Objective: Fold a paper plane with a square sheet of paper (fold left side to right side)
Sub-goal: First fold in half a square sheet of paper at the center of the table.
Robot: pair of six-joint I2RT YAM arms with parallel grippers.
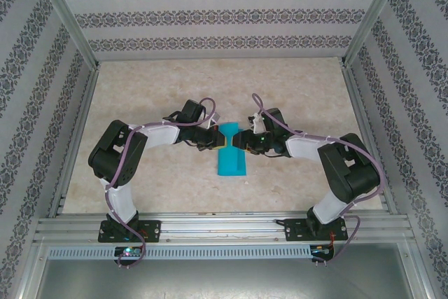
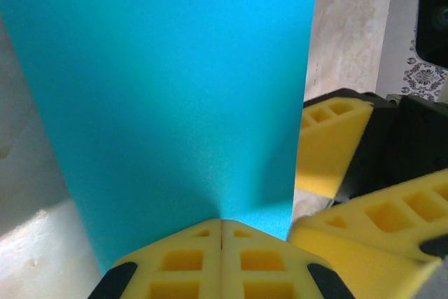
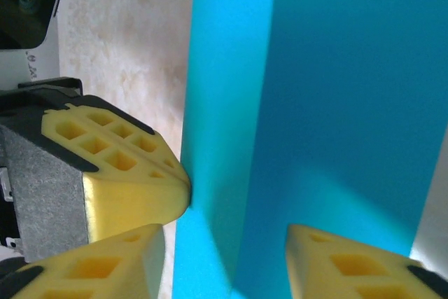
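Note:
The square sheet of paper (image 1: 231, 162) is teal-blue and lies mid-table, partly folded with one flap standing up. My left gripper (image 1: 218, 137) meets its far end from the left. In the left wrist view its yellow fingertips (image 2: 203, 243) are pressed together at the paper's (image 2: 175, 89) edge, pinching it. My right gripper (image 1: 242, 138) comes from the right, open, and its fingertips (image 3: 350, 264) straddle the raised flap (image 3: 231, 103) without closing on it. The left gripper's tip (image 3: 161, 187) touches the flap's edge. No dart-shaped paper plane is in view.
The beige marbled tabletop (image 1: 154, 89) surrounds the paper. Aluminium frame rails (image 1: 224, 225) run along the near edge and up both sides. Patterned walls enclose the table.

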